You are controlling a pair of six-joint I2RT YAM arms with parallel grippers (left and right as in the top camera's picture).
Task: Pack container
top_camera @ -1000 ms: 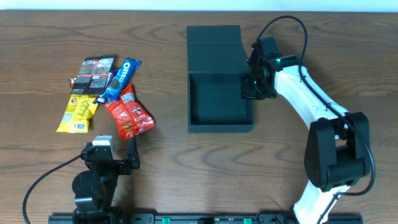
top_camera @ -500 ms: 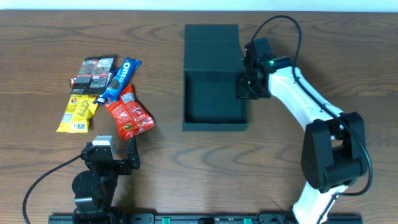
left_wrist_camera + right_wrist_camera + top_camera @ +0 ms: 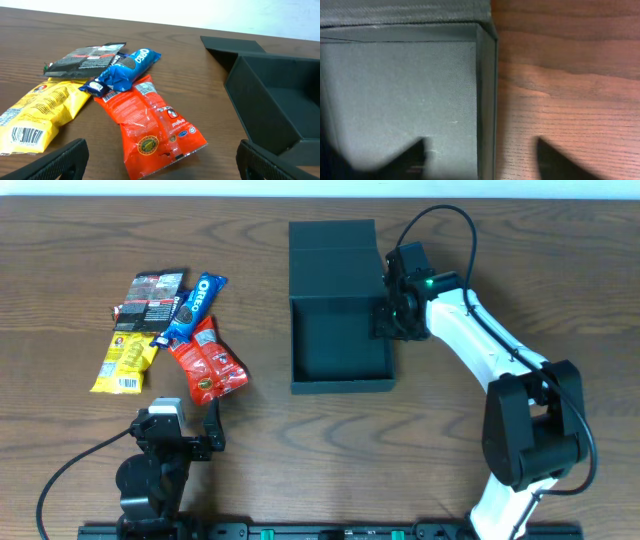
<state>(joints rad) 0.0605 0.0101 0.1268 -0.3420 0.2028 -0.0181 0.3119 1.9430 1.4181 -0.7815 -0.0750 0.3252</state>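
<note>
The black container [image 3: 338, 340] lies open at the table's back middle, its flap lid [image 3: 332, 235] laid out behind it, and nothing is inside. My right gripper [image 3: 388, 320] stands open astride the container's right wall [image 3: 486, 100]: one finger over the floor inside, the other over the wood outside. My left gripper [image 3: 185, 430] is open near the front left, holding nothing. Ahead of it in the left wrist view lie a red packet [image 3: 150, 120], a blue Oreo packet [image 3: 125, 70], a black packet [image 3: 87, 57] and a yellow packet [image 3: 42, 110].
The packets overlap in a cluster at the left: red [image 3: 208, 360], blue [image 3: 195, 305], black [image 3: 152, 295], yellow [image 3: 125, 362]. The right arm [image 3: 480, 345] reaches in from the front right, its cable looping over the back.
The right gripper dragged the container a little left by its right wall, then opened and let go of the wall. The left arm and the packets stayed put.
</note>
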